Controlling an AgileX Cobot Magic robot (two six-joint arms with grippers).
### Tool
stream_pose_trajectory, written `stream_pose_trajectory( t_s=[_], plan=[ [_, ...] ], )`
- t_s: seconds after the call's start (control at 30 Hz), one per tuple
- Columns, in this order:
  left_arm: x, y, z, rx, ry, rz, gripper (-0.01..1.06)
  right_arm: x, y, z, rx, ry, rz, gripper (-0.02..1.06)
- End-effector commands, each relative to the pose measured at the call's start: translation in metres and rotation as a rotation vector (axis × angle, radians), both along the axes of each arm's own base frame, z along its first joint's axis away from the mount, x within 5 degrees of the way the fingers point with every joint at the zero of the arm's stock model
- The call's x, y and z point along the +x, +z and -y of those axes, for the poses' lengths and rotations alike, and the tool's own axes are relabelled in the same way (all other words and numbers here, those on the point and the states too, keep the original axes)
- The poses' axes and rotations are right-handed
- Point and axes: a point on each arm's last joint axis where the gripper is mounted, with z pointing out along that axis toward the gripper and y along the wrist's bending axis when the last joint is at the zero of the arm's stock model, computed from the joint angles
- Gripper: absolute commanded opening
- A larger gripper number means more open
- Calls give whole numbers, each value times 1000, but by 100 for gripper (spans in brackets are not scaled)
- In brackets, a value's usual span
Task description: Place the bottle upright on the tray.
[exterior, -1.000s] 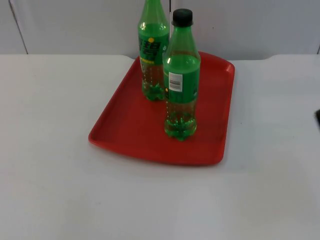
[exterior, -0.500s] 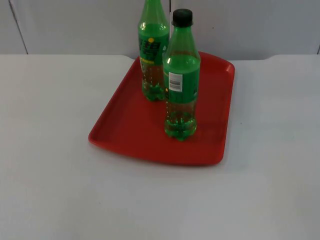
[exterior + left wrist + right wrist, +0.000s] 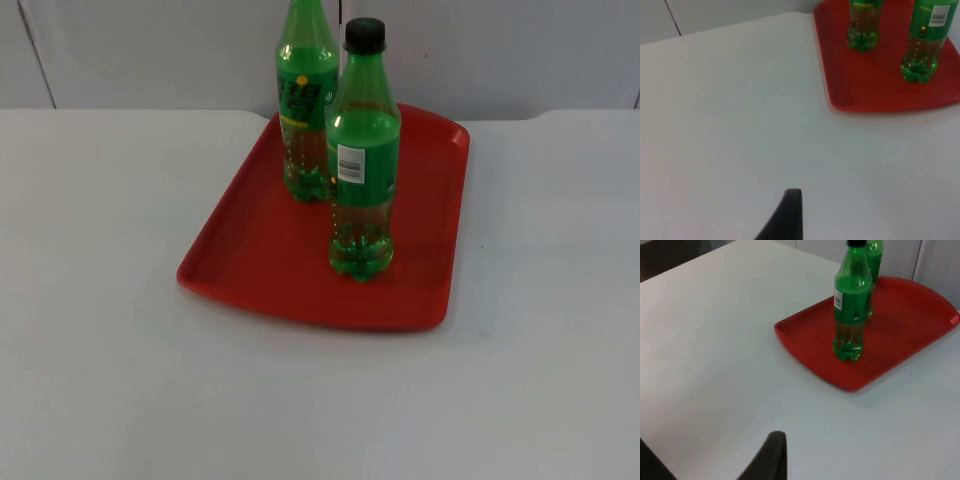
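A white surface (image 3: 100, 300) carries a red tray (image 3: 260, 260). Two green bottles stand upright on the tray: the capped bottle (image 3: 362, 160) nearer, the second bottle (image 3: 305, 100) behind. Both arms wait away from the tray; their jaws are open.

Two green plastic bottles — one (image 3: 863, 25) farther, one with a white label (image 3: 925, 42) nearer — stand upright on a red plastic tray (image 3: 880, 87) on the white table top (image 3: 730, 125).
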Motion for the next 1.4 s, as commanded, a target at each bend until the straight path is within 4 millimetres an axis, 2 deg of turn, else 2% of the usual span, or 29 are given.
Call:
stream_pose_trajectory(
  t_s=[0.0, 0.2, 0.43, 1.37],
  plan=[
    [0, -1, 0, -6, 3, -2, 93, -7, -4, 7, 1, -17, 9, 105],
    [0, -1, 0, -6, 3, -2, 93, -13, -8, 14, 10, -41, 9, 105],
    [0, -1, 0, -6, 3, -2, 93, -7, -26, 11, -58, -39, -56, 105],
    [0, -1, 0, -6, 3, -2, 93, -7, -26, 12, -64, -52, -46, 105]
  ],
)
